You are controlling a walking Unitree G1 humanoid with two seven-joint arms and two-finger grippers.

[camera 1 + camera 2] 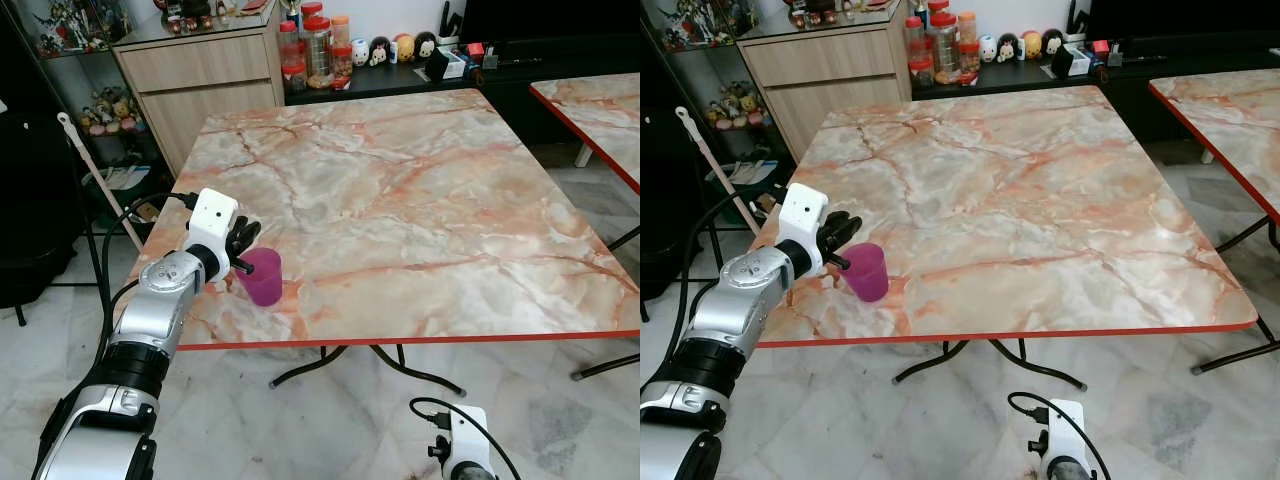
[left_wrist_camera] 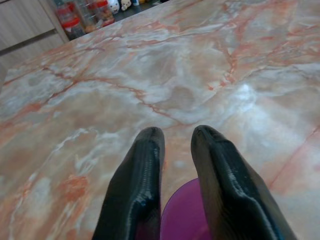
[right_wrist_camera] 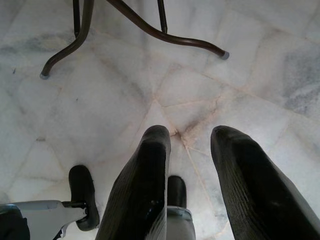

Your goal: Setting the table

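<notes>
A purple cup [image 1: 263, 278] stands upright on the marble table [image 1: 400, 200], near its front left corner and close to the red edge. My left gripper [image 1: 247, 240] hovers at the cup's near rim, fingers reaching over its top. In the left wrist view the two black fingers [image 2: 145, 170] are slightly apart and hold nothing, with the cup [image 2: 182, 215] showing beneath them. My right gripper [image 3: 187, 132] hangs open low over the floor, in front of the table.
A second marble table [image 1: 600, 110] stands at the right. Behind are a wooden cabinet [image 1: 200, 80] and a dark shelf with jars [image 1: 318, 50] and figurines. A broom handle [image 1: 95, 175] leans at the left. Curved table legs [image 3: 165, 35] cross the tiled floor.
</notes>
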